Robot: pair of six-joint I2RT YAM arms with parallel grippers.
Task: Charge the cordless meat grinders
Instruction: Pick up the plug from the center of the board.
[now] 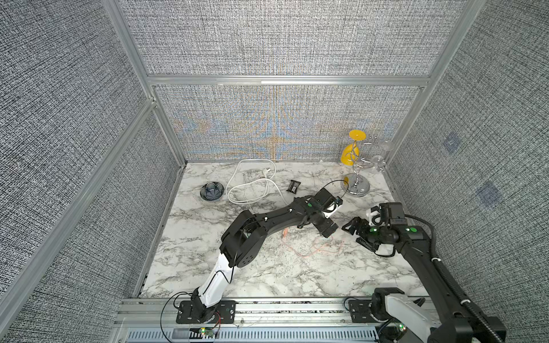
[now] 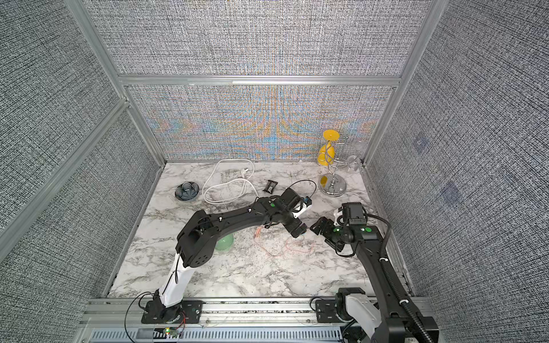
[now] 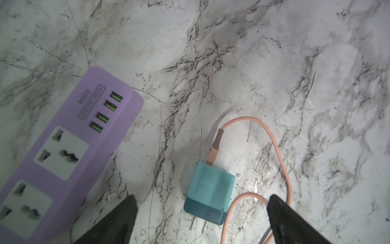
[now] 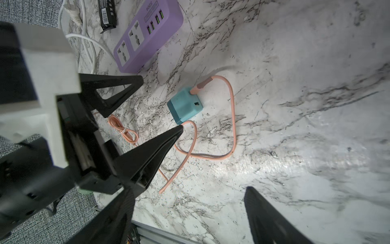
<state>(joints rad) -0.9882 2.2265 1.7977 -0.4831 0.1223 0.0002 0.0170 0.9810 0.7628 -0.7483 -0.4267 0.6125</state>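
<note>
Sitting toward the far left of the marbled surface (image 1: pixel 267 276), a dark petal-shaped bowl (image 1: pixel 211 191) lay near the side wall. Just to its right a white cable (image 1: pixel 252 184) sprawled in loose loops. Nearer the front, the mint-green meat grinder (image 2: pixel 224 242) stood on the surface. It showed in a top view only as a pale green dome, mostly hidden by the elbow of the left arm (image 2: pixel 202 237) and well apart from both claws. A small black packet (image 1: pixel 293 187) rested just past the cable, near that arm's wrist. The left claw (image 3: pixel 202 196) hung released, its jaws spread wide over a teal charger (image 3: pixel 209 194) that lay on its side with its prongs bare, and neither finger touched it. A purple power strip (image 3: pixel 63 147) with four green ports lay near the charger but apart from it. A pink cable (image 3: pixel 278 147) was plugged into the charger and curled in loops beside it. The right claw (image 4: pixel 190 190) faced the left one from the right side. It too was released and grasped nothing, its fingers (image 4: pixel 263 211) standing over bare marble. In the far right corner a chrome stand (image 1: pixel 355 184) carried a yellow goblet (image 1: pixel 352 151) hung upside down, with clear glasses (image 1: pixel 383 148) beside it.
</note>
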